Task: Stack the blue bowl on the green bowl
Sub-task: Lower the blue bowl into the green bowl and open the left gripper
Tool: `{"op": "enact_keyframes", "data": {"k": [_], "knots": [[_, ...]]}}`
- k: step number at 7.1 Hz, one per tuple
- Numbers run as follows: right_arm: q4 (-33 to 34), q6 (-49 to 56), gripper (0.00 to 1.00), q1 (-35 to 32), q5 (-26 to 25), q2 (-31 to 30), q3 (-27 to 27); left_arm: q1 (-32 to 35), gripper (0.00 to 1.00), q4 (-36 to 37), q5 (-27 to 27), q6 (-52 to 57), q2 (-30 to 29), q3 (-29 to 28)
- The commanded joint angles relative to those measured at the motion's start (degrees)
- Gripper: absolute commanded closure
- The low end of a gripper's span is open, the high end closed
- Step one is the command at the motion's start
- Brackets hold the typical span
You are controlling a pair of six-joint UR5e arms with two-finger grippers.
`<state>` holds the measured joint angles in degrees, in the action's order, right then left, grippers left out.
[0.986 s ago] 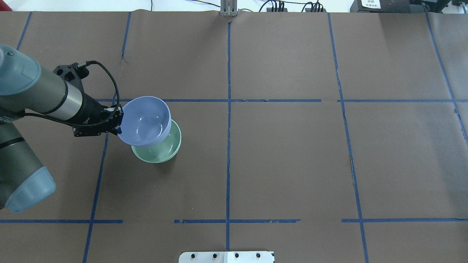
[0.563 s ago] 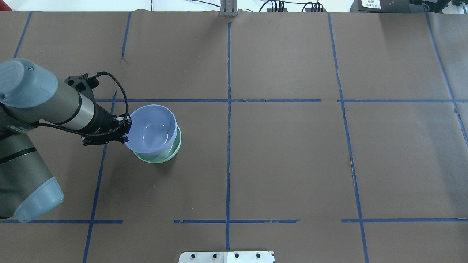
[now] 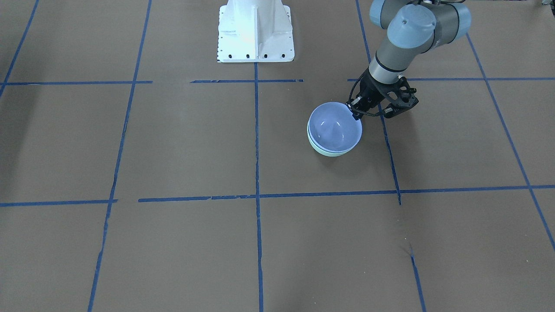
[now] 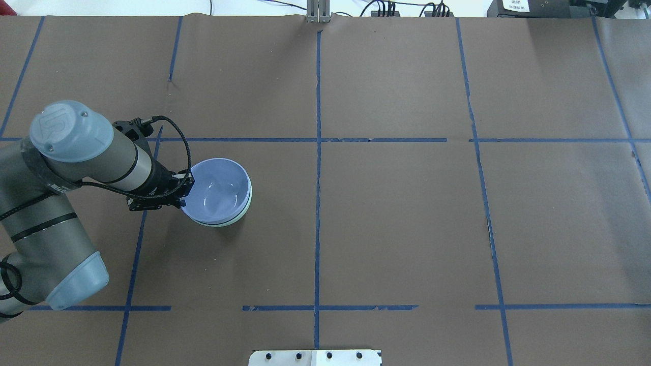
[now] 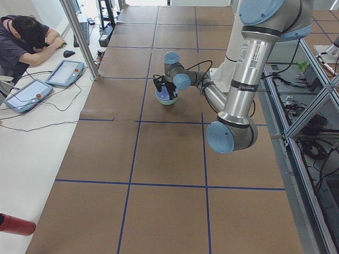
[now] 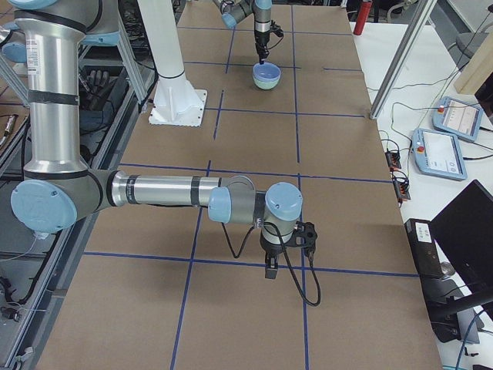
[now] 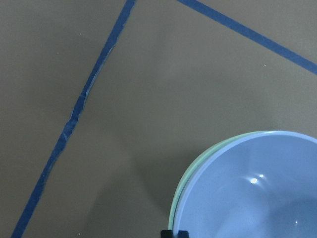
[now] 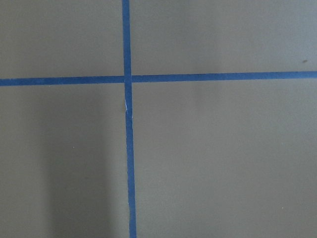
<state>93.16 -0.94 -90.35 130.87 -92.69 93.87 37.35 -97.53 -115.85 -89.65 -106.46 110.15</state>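
The blue bowl (image 4: 218,190) sits nested inside the green bowl (image 4: 224,222) on the table's left half; only a thin mint rim and lower wall show under it. Both also show in the front view: the blue bowl (image 3: 334,125) and the green bowl (image 3: 327,151). My left gripper (image 4: 185,190) is shut on the blue bowl's near-left rim. In the left wrist view the blue bowl (image 7: 257,193) fills the lower right. My right gripper (image 6: 269,268) hangs over bare table far from the bowls, and I cannot tell whether it is open or shut.
The white robot base plate (image 3: 255,30) stands at the table's near middle edge. Blue tape lines grid the brown table cover (image 4: 407,229). An operator (image 5: 24,45) and tablets (image 5: 63,73) are at a side table beyond a metal post (image 5: 79,37).
My left gripper has carried the blue bowl right and down, from tilted above the green bowl's rim to seated level inside it.
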Motion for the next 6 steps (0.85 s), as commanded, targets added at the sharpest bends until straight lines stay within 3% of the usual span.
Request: {"op": "enact_keyframes", "data": {"k": [1, 2, 3, 5, 6], "knots": [[0.0, 0.06, 0.0, -0.09, 0.0, -0.03, 0.0, -0.09, 1.0, -0.03, -0.08, 0.0, -0.5, -0.82], [0.0, 0.06, 0.0, 0.0, 0.0, 0.05, 0.0, -0.09, 0.79, -0.03, 0.09, 0.26, -0.5, -0.82], [0.0, 0.06, 0.0, 0.0, 0.0, -0.03, 0.0, -0.09, 0.01, -0.03, 0.7, 0.0, -0.5, -0.56], [0.0, 0.06, 0.0, 0.0, 0.0, -0.03, 0.0, 0.96, 0.0, -0.03, 0.1, 0.87, 0.45, 4.76], [0.0, 0.06, 0.0, 0.0, 0.0, 0.05, 0.0, 4.53, 0.0, 0.31, -0.25, 5.41, 1.77, 6.89]]}}
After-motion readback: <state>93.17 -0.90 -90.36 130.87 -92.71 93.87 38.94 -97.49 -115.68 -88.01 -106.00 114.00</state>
